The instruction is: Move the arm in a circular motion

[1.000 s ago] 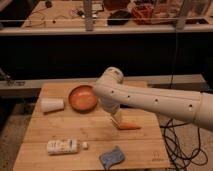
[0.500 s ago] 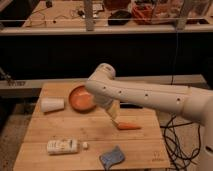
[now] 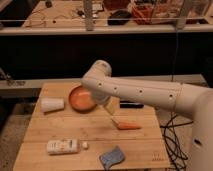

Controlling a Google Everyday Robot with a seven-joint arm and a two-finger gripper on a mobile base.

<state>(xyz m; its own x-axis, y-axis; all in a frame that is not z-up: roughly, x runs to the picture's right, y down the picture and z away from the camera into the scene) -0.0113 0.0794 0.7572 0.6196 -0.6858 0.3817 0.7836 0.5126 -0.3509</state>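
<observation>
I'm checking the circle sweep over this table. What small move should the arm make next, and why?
Probably keep curving the arm around, staying at this height. Its elbow hangs over the orange bowl, and the gripper hangs just right of it, near the carrot; dipping lower could knock either.

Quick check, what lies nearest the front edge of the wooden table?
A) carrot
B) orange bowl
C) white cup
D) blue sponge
D: the blue sponge lies by the front edge; the arm and its gripper hang near the orange bowl.
</observation>
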